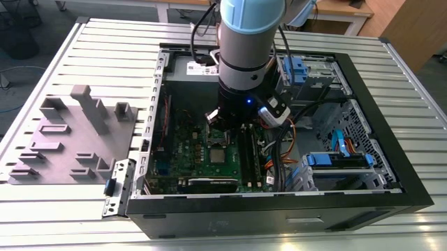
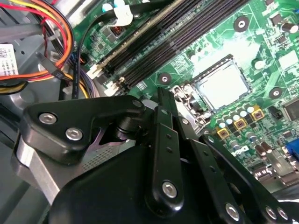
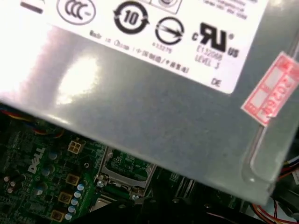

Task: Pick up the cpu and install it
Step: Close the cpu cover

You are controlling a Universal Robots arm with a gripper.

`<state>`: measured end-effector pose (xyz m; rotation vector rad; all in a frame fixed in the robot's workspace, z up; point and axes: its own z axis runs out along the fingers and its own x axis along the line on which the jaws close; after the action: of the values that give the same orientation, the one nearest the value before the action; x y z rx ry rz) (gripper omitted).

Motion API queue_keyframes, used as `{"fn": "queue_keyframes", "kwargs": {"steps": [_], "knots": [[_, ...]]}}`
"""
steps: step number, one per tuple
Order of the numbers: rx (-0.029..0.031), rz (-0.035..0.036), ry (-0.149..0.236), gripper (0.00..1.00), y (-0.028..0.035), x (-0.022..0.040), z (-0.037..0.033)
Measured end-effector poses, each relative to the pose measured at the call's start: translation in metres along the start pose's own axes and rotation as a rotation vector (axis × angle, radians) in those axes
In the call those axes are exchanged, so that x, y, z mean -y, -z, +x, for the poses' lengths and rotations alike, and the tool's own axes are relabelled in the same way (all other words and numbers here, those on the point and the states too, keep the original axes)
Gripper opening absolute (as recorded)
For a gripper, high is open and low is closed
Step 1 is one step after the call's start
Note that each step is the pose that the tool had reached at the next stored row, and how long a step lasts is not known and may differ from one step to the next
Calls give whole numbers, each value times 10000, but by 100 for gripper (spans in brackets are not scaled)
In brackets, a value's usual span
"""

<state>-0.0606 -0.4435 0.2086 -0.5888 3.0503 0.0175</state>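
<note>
Beside the socket frame (image 2: 186,97) the cpu (image 2: 222,87) lay flat, seated — just off the gripper (image 1: 225,127), which was shut on nothing.

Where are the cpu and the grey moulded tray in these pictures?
cpu (image 2: 223,86): second wrist view, middle of its silvery top.
grey moulded tray (image 1: 70,141): exterior view, flat part of its base.

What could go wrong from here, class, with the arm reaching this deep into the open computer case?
The gripper hangs close above the green motherboard; a slip might scrape the black memory slots beside it.
The orange, yellow and red wires lie near the arm and might snag.
The small silvery square cpu lies in its socket; a knock could shift it.
</note>
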Motion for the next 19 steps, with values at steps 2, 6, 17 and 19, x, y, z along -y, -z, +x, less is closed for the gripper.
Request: {"fn": "queue_keyframes", "kwargs": {"steps": [2,6,17,19], "knots": [[1,0,0,11,-2,8,-26],[0,1,-2,11,-9,-1,-55],[57,-22,0,11,-41,-75,-72],[84,-21,0,11,-48,-86,-68]]}}
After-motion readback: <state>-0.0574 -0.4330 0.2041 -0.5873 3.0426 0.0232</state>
